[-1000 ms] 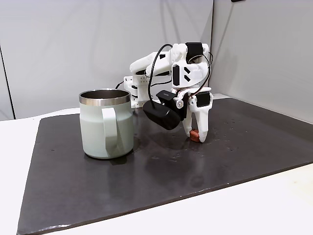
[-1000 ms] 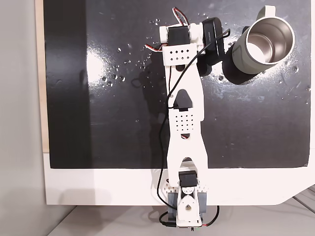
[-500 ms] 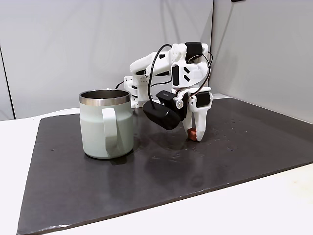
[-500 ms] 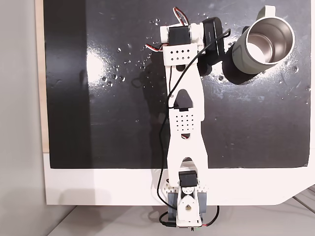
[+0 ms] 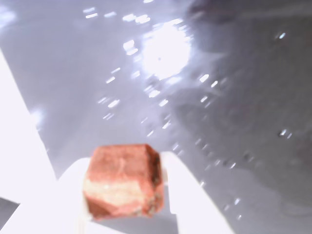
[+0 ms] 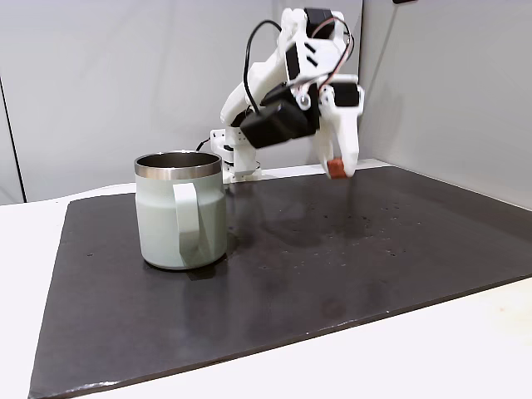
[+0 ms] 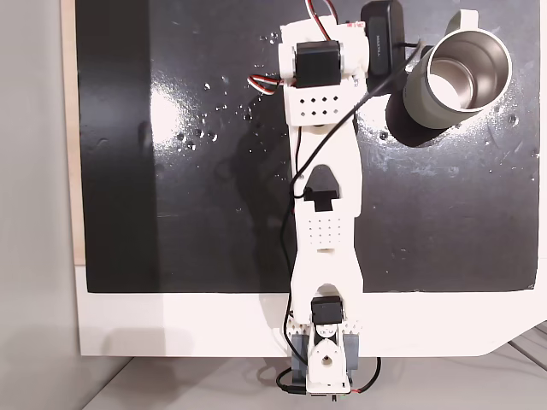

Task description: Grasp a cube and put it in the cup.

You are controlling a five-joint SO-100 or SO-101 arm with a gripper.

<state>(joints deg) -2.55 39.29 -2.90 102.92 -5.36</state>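
Lifting now: white two-finger gripper (image 6: pixel 337 169) clamped on the tiny brick-red matte cube (image 6: pixel 336 169), raised well clear of the dark slate-grey mat (image 6: pixel 399 249) where half a second back it was sitting down at the surface. Showing the cube (image 5: pixel 123 179) pinched between both white fingers (image 5: pixel 192 195) in the wrist view, mat blurred beneath, nothing touching underneath. Holding, so counting the grasp as good. Standing upright and untouched off to the left in a fixed view: large pale mint-green mug with bare steel rim (image 6: pixel 180 209), mouth open. Seeing the same mug (image 7: pixel 457 79) to the right of the arm's white wrist section (image 7: pixel 320 73) in a fixed view from above. Remaining, by my read: swinging across over the rim, then releasing. Watching for a slip during the swing, given how small the cube is.
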